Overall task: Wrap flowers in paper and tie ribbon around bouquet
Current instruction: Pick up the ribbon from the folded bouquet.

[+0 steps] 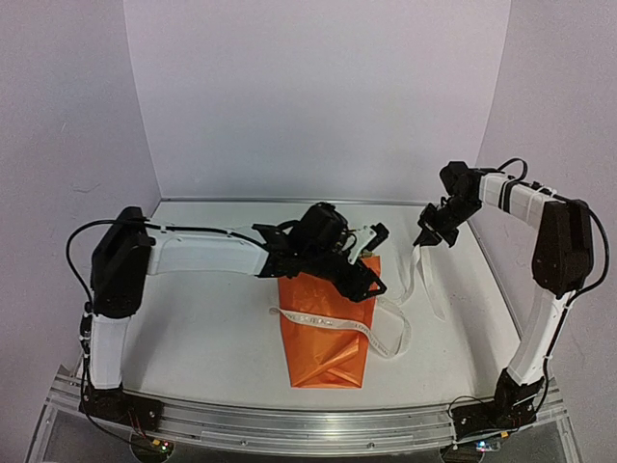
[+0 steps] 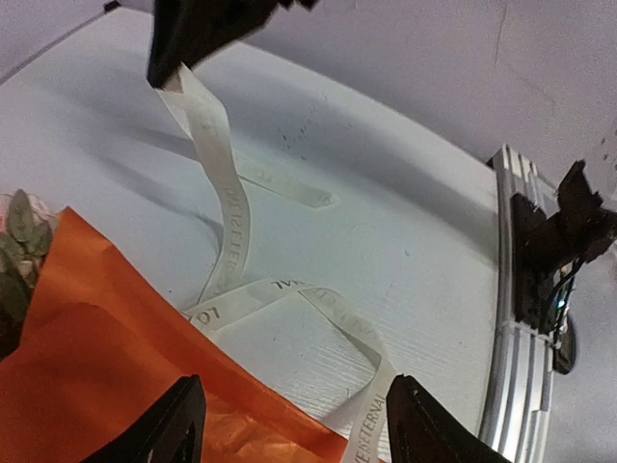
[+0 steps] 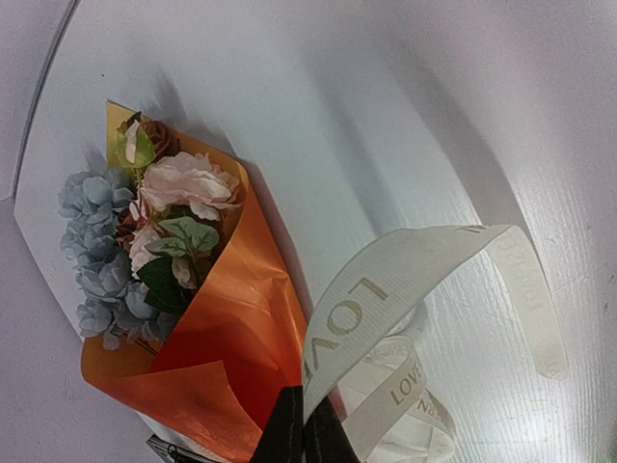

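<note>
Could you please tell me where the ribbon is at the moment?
In the top view, the ribbon lies across the middle of the bouquet, loops on the table right of it, and runs up to the shut right gripper.

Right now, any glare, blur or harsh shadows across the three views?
Top external: even, soft light with a violet cast, bouquet clear. Left wrist: ribbon lettering legible, soft shadow beside it on the table, right end effector dark and blurred at the top. Right wrist: the table at lower right is bright but not washed out.
</note>
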You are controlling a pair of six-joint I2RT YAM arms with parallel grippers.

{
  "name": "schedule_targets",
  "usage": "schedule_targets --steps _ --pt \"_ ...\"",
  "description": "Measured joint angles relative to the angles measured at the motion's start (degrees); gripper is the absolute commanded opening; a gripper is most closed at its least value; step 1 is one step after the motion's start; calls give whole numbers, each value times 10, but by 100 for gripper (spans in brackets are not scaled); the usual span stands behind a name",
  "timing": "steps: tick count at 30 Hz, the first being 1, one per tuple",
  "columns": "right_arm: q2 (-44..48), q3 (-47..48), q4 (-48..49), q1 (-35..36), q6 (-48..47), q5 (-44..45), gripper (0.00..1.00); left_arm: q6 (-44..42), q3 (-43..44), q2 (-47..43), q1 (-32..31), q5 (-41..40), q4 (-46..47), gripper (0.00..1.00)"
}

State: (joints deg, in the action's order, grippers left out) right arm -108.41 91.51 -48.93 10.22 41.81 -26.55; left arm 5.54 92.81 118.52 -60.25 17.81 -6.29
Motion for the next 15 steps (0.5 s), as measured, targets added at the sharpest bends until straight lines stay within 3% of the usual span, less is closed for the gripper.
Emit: schedule_targets --steps 8,15 --pt "58 -75 102 3 -2 -35 4 40 -258 -263 74 -24 25 67" --pt "119 -94 161 41 -19 -81 7 46 -388 -317 89 -50 -34 68"
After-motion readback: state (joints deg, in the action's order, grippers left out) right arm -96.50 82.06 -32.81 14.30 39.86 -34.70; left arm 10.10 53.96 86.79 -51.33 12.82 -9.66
